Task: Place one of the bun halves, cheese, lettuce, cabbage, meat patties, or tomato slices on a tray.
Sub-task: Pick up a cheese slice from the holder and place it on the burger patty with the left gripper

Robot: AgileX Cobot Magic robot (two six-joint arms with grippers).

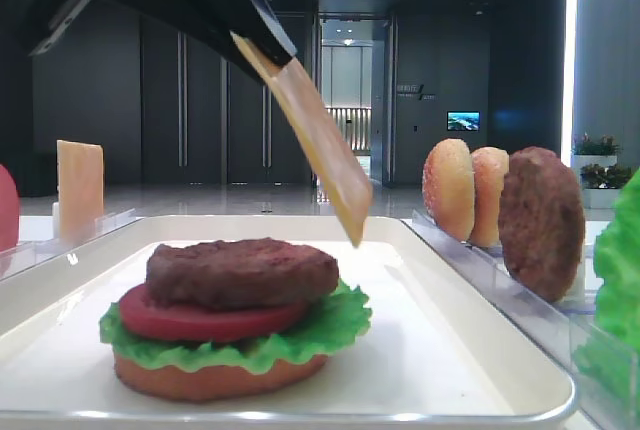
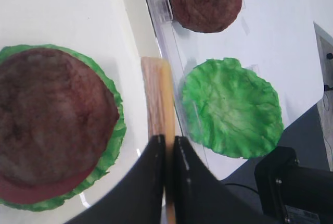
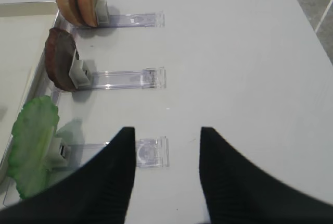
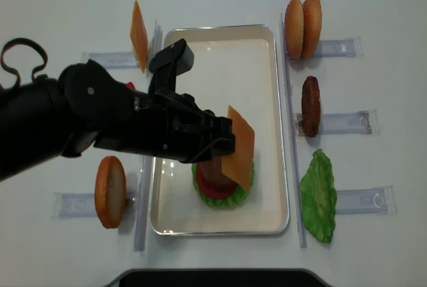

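Left tool point(image 2: 167, 146) pinched shut on cheese point(image 1: 312, 145), hung tilted, low corner just above right edge of top meat patty point(image 1: 243, 272); right tool point(image 3: 166, 174) gaped, empty.

Left arm extended from the left across the tray point(image 4: 280, 133), its left gripper point(image 2: 167, 153) above the tray, jaws clamped on the edge of a cheese slice point(image 1: 310, 145) that hangs tilted. Right gripper point(image 3: 167, 146) right of the tray, jaws parted, holding nothing
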